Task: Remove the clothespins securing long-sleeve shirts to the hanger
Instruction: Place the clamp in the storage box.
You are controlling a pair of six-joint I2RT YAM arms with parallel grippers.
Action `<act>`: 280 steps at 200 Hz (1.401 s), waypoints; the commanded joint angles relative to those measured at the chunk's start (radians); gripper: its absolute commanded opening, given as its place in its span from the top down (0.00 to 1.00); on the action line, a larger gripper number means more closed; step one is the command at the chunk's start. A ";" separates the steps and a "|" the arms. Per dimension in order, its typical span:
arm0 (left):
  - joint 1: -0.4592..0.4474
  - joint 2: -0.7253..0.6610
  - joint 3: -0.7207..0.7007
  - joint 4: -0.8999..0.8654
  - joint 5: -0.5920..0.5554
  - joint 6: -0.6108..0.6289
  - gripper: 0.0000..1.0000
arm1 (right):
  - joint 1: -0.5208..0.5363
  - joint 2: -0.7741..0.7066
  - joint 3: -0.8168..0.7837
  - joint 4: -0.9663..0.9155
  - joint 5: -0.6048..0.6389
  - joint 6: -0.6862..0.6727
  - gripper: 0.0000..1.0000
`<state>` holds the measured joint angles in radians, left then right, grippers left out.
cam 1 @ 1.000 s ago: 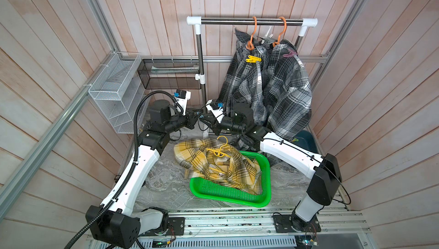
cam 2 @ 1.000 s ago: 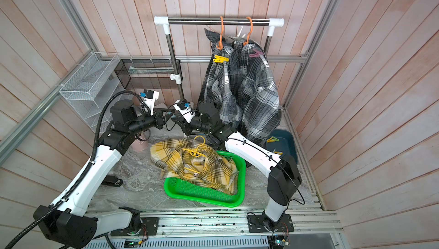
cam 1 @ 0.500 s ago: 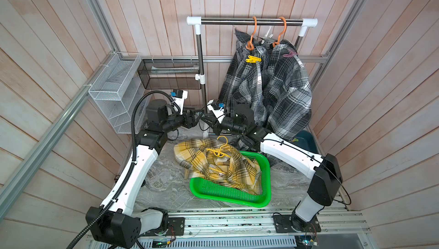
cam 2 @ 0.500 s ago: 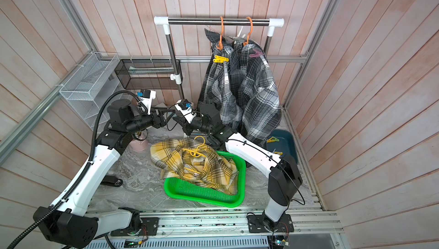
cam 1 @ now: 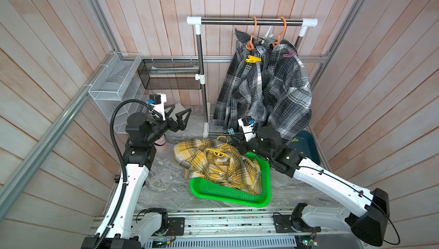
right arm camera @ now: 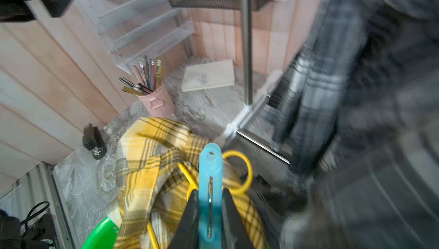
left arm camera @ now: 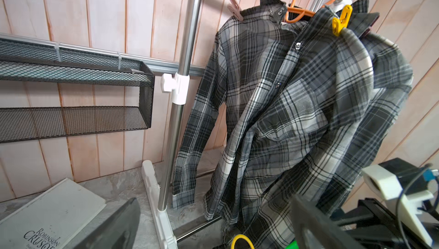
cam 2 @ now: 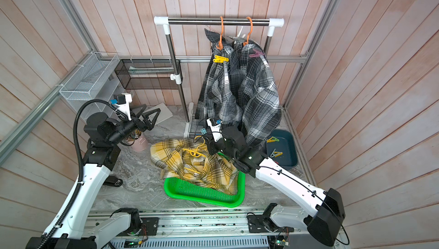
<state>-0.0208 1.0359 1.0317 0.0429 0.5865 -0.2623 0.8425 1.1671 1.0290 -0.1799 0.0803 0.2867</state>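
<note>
In both top views the left gripper [cam 1: 182, 107] is seen at centre left of the frame, its jaws spread wide with nothing between them, well apart from every clothespin. The right gripper [cam 1: 234, 136], just below the frame's centre, is clamped on a teal clothespin [cam 1: 230, 131], which is held just beside the yellow hanger [cam 1: 215, 151] lying on the yellow plaid shirt [cam 1: 213, 167]. That shirt is heaped partly in the green basket [cam 1: 228, 196]. In the upper right, a yellow clothespin [cam 1: 253, 59] and a mauve clothespin [cam 1: 289, 54] are clipped at the shoulders of the grey checked shirts [cam 1: 280, 93] hung on orange hangers [cam 1: 252, 34], well apart from both grippers. In the left wrist view, a pale pink clothespin [left arm camera: 234, 7] and the yellow one are shown on those shirts, far beyond the parted fingers [left arm camera: 114, 228]. In the right wrist view, the teal clothespin is pinched between two dark fingers [right arm camera: 228, 212], its free end pointing away from the gripper, over the yellow shirt.
</note>
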 commanded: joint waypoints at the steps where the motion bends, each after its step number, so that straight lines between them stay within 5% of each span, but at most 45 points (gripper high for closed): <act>1: 0.041 -0.038 -0.079 0.178 0.014 -0.065 0.00 | 0.017 -0.058 -0.003 -0.333 0.218 0.206 1.00; 32: 0.091 -0.023 -0.088 0.207 0.079 -0.109 0.01 | 0.005 -0.132 -0.020 -0.534 0.374 0.395 1.00; 90: 0.131 -0.033 -0.105 0.231 0.127 -0.151 0.00 | -0.237 -0.330 -0.175 -0.638 0.274 0.518 1.00; 140: 0.135 -0.035 -0.104 0.229 0.134 -0.153 0.00 | -0.502 -0.395 -0.263 -0.529 0.204 0.416 1.00; 180: 0.134 -0.042 -0.101 0.216 0.138 -0.145 0.00 | -0.870 -0.368 -0.358 -0.322 -0.021 0.265 1.00; 240: 0.137 -0.043 -0.101 0.209 0.135 -0.138 0.00 | -1.074 -0.214 -0.395 -0.094 -0.114 0.187 1.00; 259: 0.137 -0.039 -0.101 0.213 0.136 -0.142 0.01 | -1.101 -0.170 -0.397 -0.049 -0.119 0.184 0.73; 280: 0.137 -0.036 -0.101 0.214 0.138 -0.143 0.00 | -1.122 -0.134 -0.380 -0.014 -0.136 0.179 0.59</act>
<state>0.1112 1.0111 0.9432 0.2508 0.7029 -0.4088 -0.2558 1.0061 0.6373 -0.2852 -0.0181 0.4858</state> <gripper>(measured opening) 0.995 0.358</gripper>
